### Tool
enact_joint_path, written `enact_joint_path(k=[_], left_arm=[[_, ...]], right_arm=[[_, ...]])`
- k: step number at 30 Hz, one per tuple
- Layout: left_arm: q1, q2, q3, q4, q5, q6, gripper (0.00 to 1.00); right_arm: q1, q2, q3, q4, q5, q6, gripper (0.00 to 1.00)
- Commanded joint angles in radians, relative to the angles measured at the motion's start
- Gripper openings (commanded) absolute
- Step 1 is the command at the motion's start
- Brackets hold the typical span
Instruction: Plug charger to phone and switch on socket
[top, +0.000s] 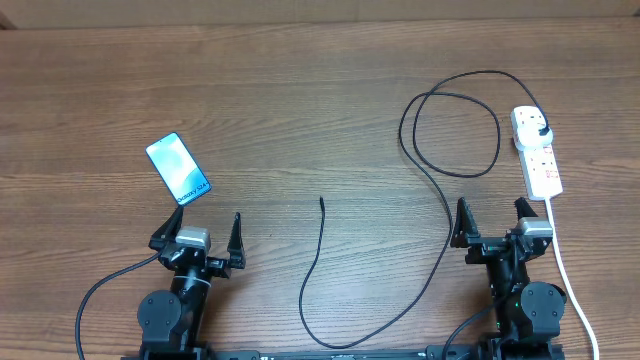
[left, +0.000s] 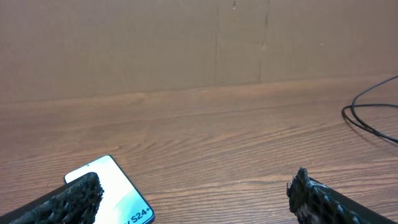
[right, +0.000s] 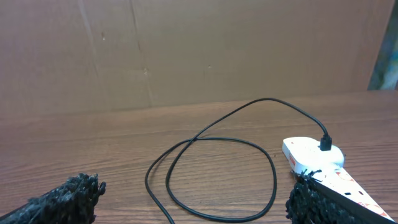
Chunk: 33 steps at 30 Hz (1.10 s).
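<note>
The phone (top: 178, 168) lies flat at the left with its light-blue screen up; its near end (left: 118, 193) shows just ahead of my left fingers. My left gripper (top: 198, 234) stands open just below it, empty. The black charger cable (top: 448, 215) loops at the right, and its free connector tip (top: 321, 201) rests mid-table. Its black plug (top: 540, 128) sits in the white socket strip (top: 537, 152). My right gripper (top: 491, 218) stands open below the loop (right: 214, 174), the socket (right: 311, 154) beside its right finger (right: 311, 202).
The socket's thick white cord (top: 572, 280) runs down the right side past my right arm. A brown board wall (left: 186, 43) stands behind the wooden table (top: 300, 90).
</note>
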<state>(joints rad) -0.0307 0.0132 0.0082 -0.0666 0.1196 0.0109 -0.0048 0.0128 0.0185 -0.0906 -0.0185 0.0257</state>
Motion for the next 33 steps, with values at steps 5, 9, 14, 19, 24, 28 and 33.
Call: enact_joint_path(k=[5, 9, 14, 19, 24, 28, 33], left_arm=[[0.006, -0.008, -0.003, -0.004, -0.002, 0.019, 0.99], [0.006, -0.006, -0.002, -0.006, -0.012, 0.019, 0.99], [0.006, -0.007, 0.052, -0.095, -0.019, 0.018, 1.0], [0.006, -0.006, 0.191, -0.219, -0.054, 0.019, 1.0], [0.006, -0.006, 0.281, -0.278, -0.091, 0.007, 1.0], [0.006, -0.006, 0.327, -0.337, -0.119, -0.039, 0.99], [0.006, 0.055, 0.401, -0.362, -0.124, -0.087, 1.0]], right_arm=[[0.005, -0.011, -0.011, 0.006, 0.006, 0.001, 1.0], [0.005, -0.011, -0.011, 0.006, 0.006, 0.001, 1.0], [0.005, -0.011, -0.011, 0.006, 0.006, 0.001, 1.0], [0.005, -0.011, -0.011, 0.006, 0.006, 0.001, 1.0], [0.005, -0.011, -0.011, 0.006, 0.006, 0.001, 1.0], [0.005, -0.011, -0.011, 0.006, 0.006, 0.001, 1.0], [0.005, -0.011, -0.011, 0.006, 0.006, 0.001, 1.0]])
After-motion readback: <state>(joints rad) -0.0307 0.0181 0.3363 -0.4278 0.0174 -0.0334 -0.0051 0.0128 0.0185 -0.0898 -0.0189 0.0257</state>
